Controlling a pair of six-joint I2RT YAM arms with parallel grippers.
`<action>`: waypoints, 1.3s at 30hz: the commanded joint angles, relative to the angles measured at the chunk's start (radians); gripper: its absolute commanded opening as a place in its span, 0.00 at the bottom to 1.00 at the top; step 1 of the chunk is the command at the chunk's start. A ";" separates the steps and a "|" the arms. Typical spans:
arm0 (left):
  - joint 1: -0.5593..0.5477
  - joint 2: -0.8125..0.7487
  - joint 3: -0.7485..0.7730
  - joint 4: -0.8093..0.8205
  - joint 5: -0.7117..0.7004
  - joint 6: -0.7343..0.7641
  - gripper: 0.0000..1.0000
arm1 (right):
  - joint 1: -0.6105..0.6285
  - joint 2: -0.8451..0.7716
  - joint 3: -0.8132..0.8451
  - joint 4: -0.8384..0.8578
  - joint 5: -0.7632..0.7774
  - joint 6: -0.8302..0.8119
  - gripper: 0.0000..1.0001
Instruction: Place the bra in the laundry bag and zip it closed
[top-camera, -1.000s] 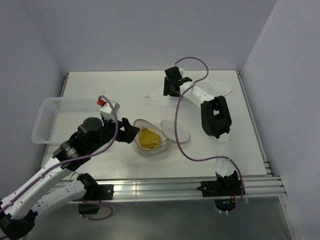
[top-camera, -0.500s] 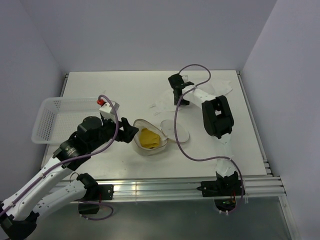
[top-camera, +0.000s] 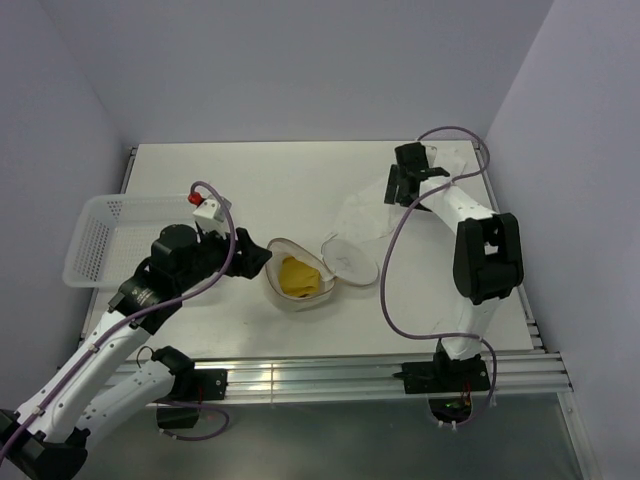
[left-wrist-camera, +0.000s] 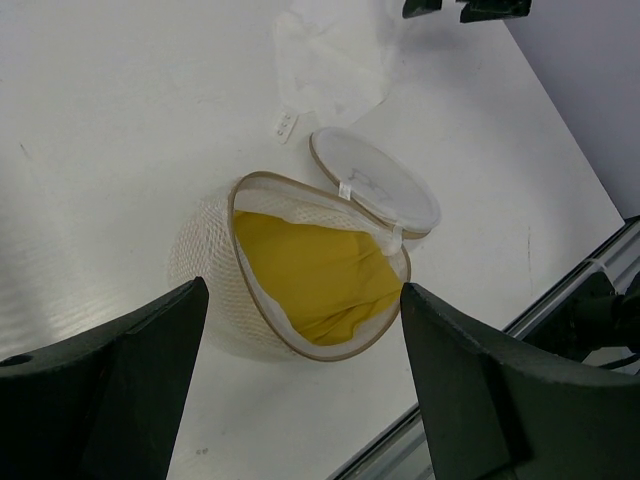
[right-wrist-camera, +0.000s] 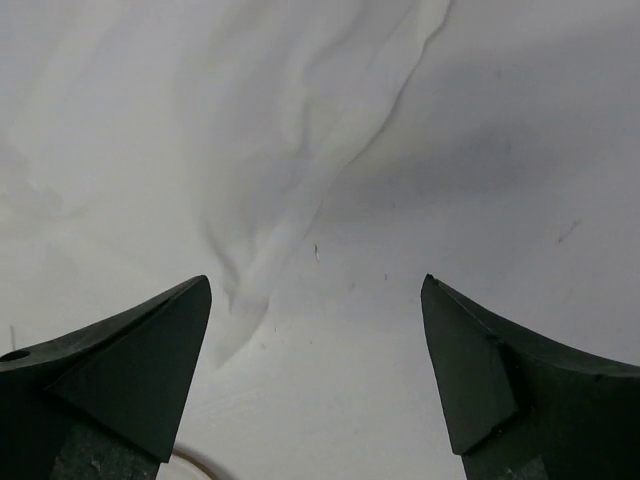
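The laundry bag (top-camera: 300, 292) lies open mid-table, its round lid (top-camera: 351, 263) flipped off to the right. The mustard-yellow bra (top-camera: 297, 275) sits inside it. My left gripper (top-camera: 252, 259) is open and empty just left of the bag. In the left wrist view it (left-wrist-camera: 305, 292) hovers above the bag's mesh wall (left-wrist-camera: 205, 265), with the bra (left-wrist-camera: 315, 280) and lid (left-wrist-camera: 375, 182) between its fingers. My right gripper (top-camera: 401, 186) is open and empty at the back right. In the right wrist view it (right-wrist-camera: 315, 285) hangs over the thin white cloth (right-wrist-camera: 285, 150).
A thin white cloth (top-camera: 365, 212) lies crumpled behind the lid, with more of it at the back right (top-camera: 452, 160); it also shows in the left wrist view (left-wrist-camera: 335, 55). A white perforated basket (top-camera: 100, 235) stands at the left edge. Purple cables loop over both arms.
My right gripper has swung right, from the back middle toward the back right, and the white cloth has shifted right with it. My left gripper has barely moved.
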 joint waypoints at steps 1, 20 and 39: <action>0.022 -0.008 -0.001 0.050 0.063 0.003 0.84 | -0.053 0.034 0.076 0.098 -0.082 0.074 0.95; 0.121 -0.029 -0.026 0.104 0.232 -0.020 0.84 | -0.289 0.563 0.751 -0.107 -0.295 0.265 0.93; 0.183 -0.046 -0.040 0.141 0.276 -0.036 0.84 | -0.299 0.516 0.583 -0.051 -0.429 0.228 0.59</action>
